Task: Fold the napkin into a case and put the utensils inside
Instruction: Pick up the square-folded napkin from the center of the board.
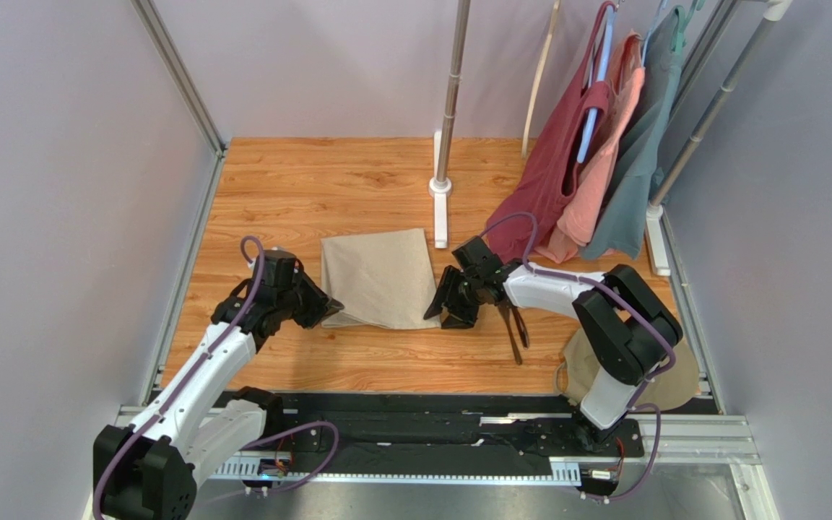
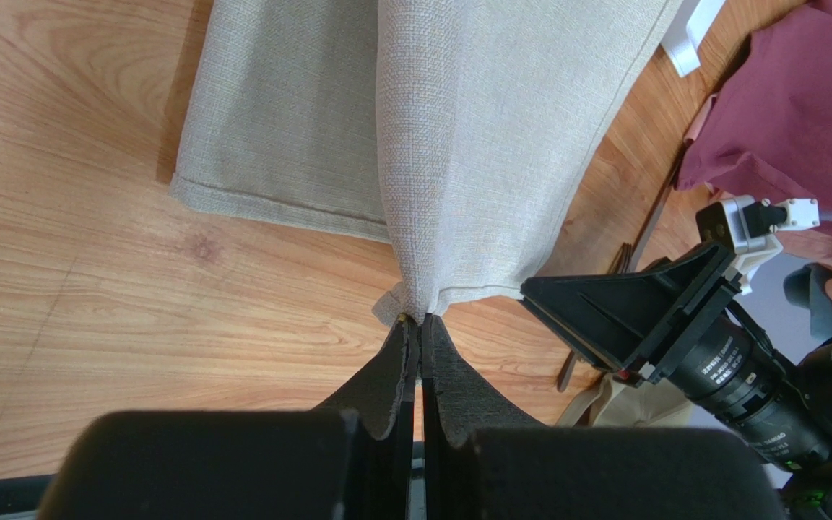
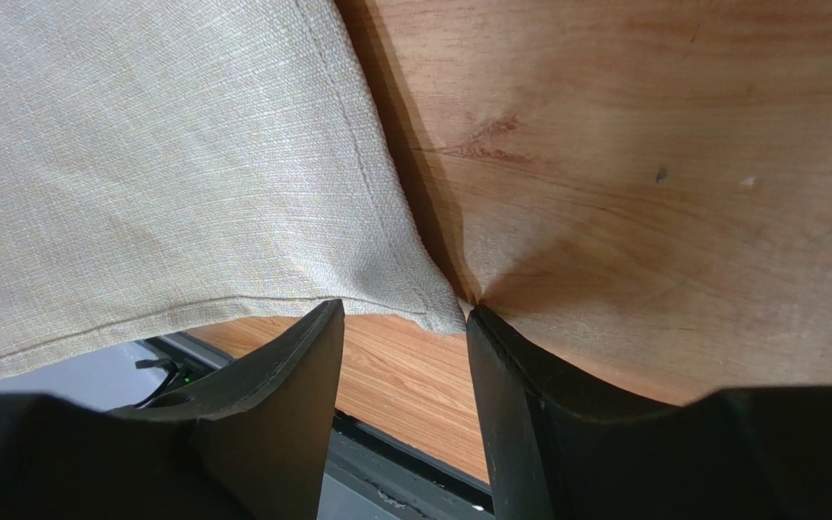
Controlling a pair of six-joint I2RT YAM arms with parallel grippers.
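The beige napkin [image 1: 379, 276] lies on the wooden table, partly folded, with a raised fold running down it in the left wrist view [image 2: 464, 141]. My left gripper [image 1: 326, 308] [image 2: 418, 321] is shut on the napkin's near-left corner. At the near-right corner my right gripper [image 1: 438, 308] [image 3: 404, 311] stands open, and the corner of the napkin [image 3: 171, 184] lies between its fingertips. The dark utensils [image 1: 515, 328] rest on the table just right of the right gripper, partly under its arm.
A round tan disc [image 1: 632, 374] sits at the near right under the right arm. Maroon, salmon and grey-teal garments [image 1: 594, 163] hang at the back right. A pole with a white base [image 1: 440, 190] stands behind the napkin. A metal rail [image 1: 187, 271] borders the left side.
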